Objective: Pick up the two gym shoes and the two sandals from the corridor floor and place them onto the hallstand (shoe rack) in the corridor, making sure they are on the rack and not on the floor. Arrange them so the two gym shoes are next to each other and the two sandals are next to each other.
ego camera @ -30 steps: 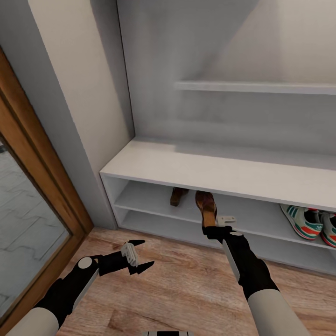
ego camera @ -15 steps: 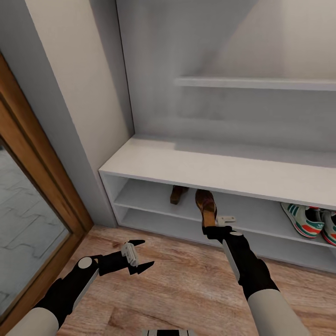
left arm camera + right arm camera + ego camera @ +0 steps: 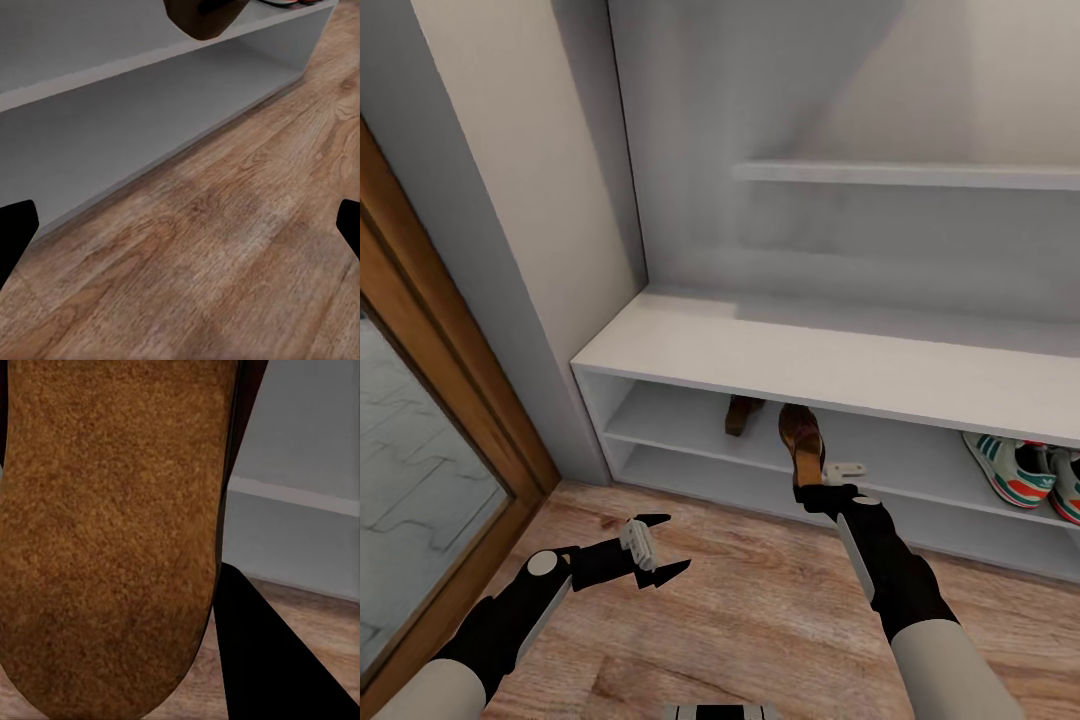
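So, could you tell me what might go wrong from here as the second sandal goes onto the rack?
The right gripper holds the sandal by its heel end, toe over the hallstand upper shelf edge; released now, it may tip onto the corridor floor. Pushed in askew, it could knock the other sandal or end up apart from it.

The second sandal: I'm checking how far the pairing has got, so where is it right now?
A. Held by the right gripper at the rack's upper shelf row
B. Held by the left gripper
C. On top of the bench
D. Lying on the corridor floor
A: the right gripper grips the second sandal at the hallstand's upper shelf row, beside the first sandal.
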{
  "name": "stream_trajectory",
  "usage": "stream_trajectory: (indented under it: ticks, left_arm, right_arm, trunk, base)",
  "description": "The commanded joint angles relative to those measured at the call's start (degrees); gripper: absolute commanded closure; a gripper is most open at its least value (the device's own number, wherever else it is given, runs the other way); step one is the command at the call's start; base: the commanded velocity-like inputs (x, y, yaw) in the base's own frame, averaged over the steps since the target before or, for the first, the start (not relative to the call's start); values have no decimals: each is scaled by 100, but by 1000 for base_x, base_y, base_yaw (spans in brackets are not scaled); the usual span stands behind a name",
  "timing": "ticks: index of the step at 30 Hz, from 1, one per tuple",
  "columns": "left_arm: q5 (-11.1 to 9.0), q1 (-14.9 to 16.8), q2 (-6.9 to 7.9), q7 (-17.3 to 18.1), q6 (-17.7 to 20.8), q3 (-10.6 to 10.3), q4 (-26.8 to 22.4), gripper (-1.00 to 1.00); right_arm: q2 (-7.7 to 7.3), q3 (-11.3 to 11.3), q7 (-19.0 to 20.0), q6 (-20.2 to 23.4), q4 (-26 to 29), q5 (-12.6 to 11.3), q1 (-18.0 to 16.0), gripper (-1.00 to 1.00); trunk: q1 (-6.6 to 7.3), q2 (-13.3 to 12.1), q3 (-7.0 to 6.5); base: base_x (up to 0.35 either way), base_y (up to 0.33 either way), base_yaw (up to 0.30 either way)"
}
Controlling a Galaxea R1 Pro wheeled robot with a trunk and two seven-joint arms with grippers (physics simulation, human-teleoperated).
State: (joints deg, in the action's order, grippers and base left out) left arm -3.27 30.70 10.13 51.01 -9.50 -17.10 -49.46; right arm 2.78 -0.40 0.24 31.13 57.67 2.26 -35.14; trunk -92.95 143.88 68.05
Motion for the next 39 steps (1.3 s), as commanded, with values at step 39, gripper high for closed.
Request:
stream_trajectory:
  ticks: [39]
  left_arm:
    - [-33, 2, -2, -12, -17, -22, 6, -100]
  right_arm:
    - [3, -8, -6, 33, 8, 2, -2, 100]
  trunk:
    - [1, 2, 5]
  base:
    - [139, -5, 0]
